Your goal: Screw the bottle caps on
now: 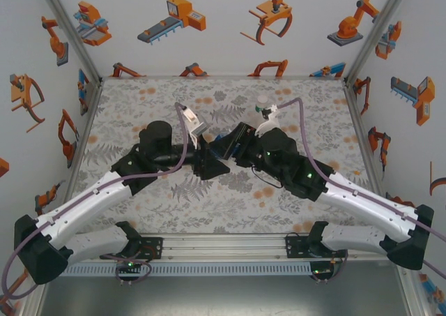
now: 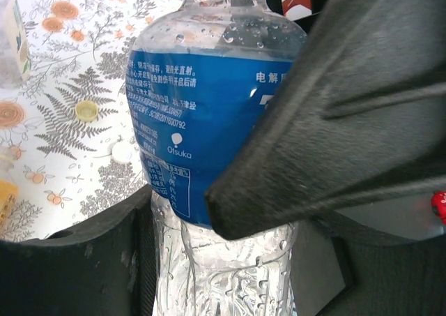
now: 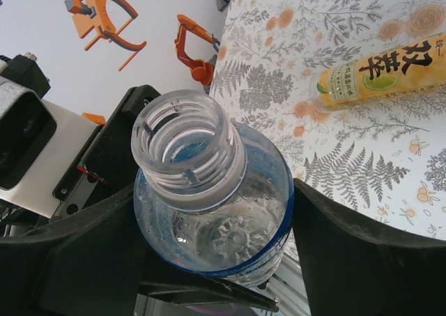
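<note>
From above, the left arm (image 1: pixel 90 197) and right arm (image 1: pixel 362 197) meet over the middle of the worktop (image 1: pixel 139 93). At the left wrist, the left fingers (image 2: pixel 70 274) are clenched on the blue-labelled bottle (image 2: pixel 202 121), while a yellowish cap (image 2: pixel 86 110) and a white cap (image 2: pixel 123 152) lie loose nearby. At the right wrist, the right fingers (image 3: pixel 369 253) seem pressed against the same bottle below its open threaded neck (image 3: pixel 185 145). The bottle is being passed between the hands, I judge, so next the left fingers should release while the right fingers hold it.
</note>
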Available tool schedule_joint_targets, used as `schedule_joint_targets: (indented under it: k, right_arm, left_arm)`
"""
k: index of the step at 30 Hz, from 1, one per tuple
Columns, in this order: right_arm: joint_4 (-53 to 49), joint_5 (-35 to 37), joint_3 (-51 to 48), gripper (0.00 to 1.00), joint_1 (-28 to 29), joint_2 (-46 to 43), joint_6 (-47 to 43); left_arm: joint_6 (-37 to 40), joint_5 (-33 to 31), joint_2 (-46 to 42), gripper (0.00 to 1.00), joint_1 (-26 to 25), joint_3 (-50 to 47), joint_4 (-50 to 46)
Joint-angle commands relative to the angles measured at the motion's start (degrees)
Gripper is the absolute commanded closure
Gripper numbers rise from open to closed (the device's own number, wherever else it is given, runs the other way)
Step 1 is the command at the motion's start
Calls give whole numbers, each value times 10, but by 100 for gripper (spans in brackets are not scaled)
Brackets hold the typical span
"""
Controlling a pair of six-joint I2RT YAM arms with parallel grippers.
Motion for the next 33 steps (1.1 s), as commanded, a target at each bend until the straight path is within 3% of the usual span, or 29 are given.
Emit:
schedule_joint_targets:
  k: [1,12,19,29,33]
  right_arm:
    - [22,-14,12,40,-4,-9,11]
    - [6,-28,20,60,-13,-16,-27]
    - [43,-39,10,66,-13,-23,-54]
    - [53,-60,15,70,-13,-13,-55]
    - [53,-78,25,71,-13,0,-54]
  left_arm:
    - [-15,41,6,57,-3,12,41]
    - [-5,58,9,35,10,35,-27]
    - [-15,98,8,33,32,40,-51]
    - [-16,119,19,40,32,47,-61]
    - [-14,117,27,38,32,56,-68]
